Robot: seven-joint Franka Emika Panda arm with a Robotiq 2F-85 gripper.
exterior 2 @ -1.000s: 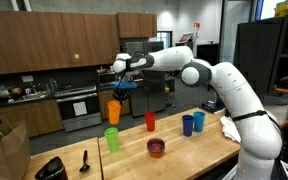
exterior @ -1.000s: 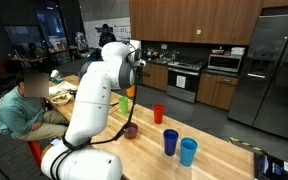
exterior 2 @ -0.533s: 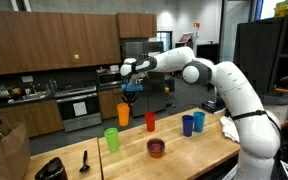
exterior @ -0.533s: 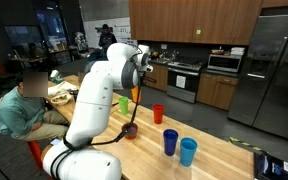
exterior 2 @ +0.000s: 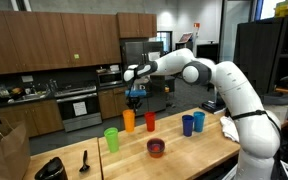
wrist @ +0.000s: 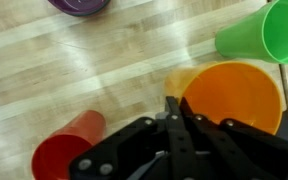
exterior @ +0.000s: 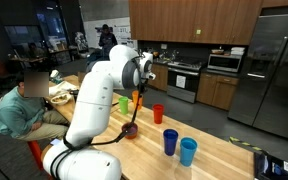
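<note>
Wrist view shows the tool [wrist: 177, 108] clamped shut on the rim of the orange cup [wrist: 239, 95] directly beneath it. The green cup [wrist: 269, 30] and the red cup [wrist: 64, 152] stand on the worktop [wrist: 44, 70] either side of the tool.

The gripper [wrist: 174, 108] comes in from 6 o'clock, its dark jaws pinched together on the near rim of the orange cup [wrist: 236, 98], which sits at 3 o'clock with its mouth open to the camera. A green cup [wrist: 264, 30] shows at 2 o'clock, a red cup [wrist: 64, 152] at 8 o'clock and a purple bowl [wrist: 79, 5] at 11 o'clock, cut off by the edge, all over the pale wooden table [wrist: 104, 60].
</note>
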